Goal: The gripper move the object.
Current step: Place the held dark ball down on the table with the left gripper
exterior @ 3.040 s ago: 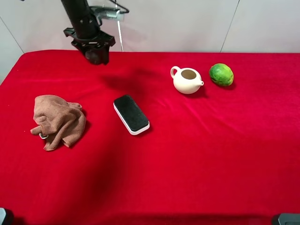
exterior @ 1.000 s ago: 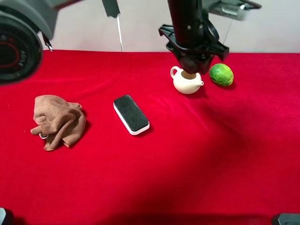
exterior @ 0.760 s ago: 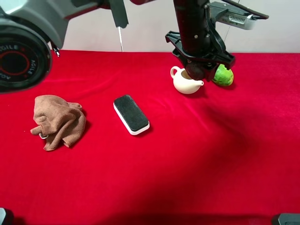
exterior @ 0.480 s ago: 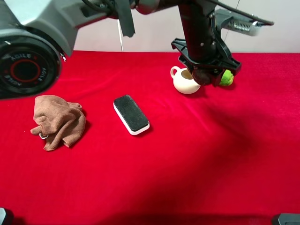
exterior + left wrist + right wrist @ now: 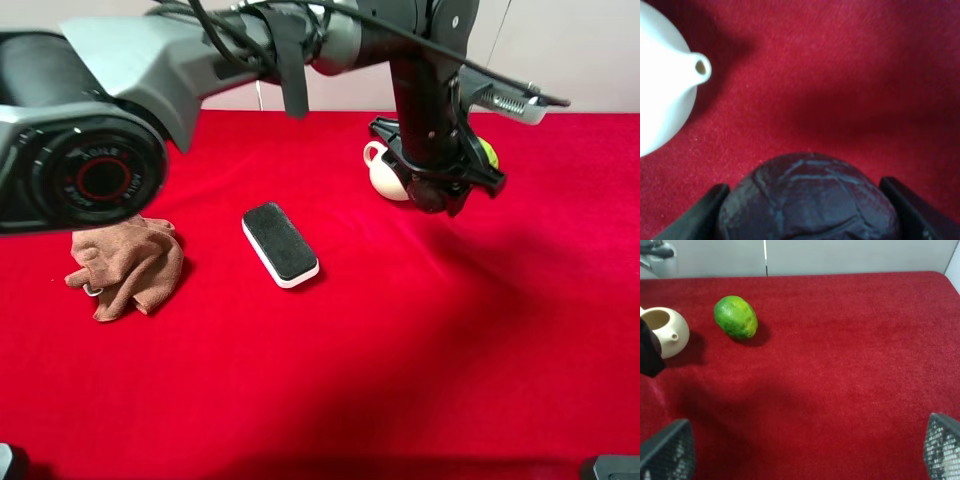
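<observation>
Grey and black, the left arm reaches across the red tabletop [image 5: 400,350] and bends down beside the white teapot [image 5: 660,100]. Its claw [image 5: 432,193] is clamped on the object [image 5: 807,200], a dark maroon ball with creased, mottled skin, held over the tabletop near the spout. The right claw [image 5: 807,452] stands wide open.

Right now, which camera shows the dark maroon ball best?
The left wrist view: the ball fills the foreground between the fingers, its mottled surface clear. In the exterior high view the left gripper hides nearly all of it. The right wrist view does not show it.
</observation>
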Motion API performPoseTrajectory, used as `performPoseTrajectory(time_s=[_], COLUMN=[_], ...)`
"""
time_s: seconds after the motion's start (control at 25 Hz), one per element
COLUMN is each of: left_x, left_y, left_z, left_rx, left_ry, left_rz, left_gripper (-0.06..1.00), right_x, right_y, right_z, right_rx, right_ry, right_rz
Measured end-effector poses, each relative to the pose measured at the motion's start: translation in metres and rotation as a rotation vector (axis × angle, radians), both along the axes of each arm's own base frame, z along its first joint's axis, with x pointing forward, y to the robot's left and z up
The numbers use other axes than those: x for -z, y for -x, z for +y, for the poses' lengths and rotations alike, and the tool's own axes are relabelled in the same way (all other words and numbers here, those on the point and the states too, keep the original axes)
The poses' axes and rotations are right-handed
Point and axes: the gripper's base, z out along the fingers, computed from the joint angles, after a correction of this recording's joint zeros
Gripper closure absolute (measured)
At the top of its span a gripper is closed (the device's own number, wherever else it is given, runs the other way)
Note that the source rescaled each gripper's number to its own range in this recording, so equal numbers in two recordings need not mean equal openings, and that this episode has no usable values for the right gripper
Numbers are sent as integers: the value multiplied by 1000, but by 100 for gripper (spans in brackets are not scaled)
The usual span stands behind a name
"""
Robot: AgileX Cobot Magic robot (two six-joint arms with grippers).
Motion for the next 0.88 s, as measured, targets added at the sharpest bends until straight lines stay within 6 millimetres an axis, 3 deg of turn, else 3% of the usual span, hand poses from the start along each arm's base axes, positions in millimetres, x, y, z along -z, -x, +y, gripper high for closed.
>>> performPoseTrajectory(time_s=[0.24,0.88], left_x=[25,59], left_y=[-1,-4], left_z=[-1,-5], left_rx=[0,3], left_ry=[-38,-44], left_rz=[27,36], left_gripper=[94,94], right_x=[0,0], right_y=[0,0], right_z=[0,0], right_rx=[0,0], right_ry=[0,0], right_rz=[0,0])
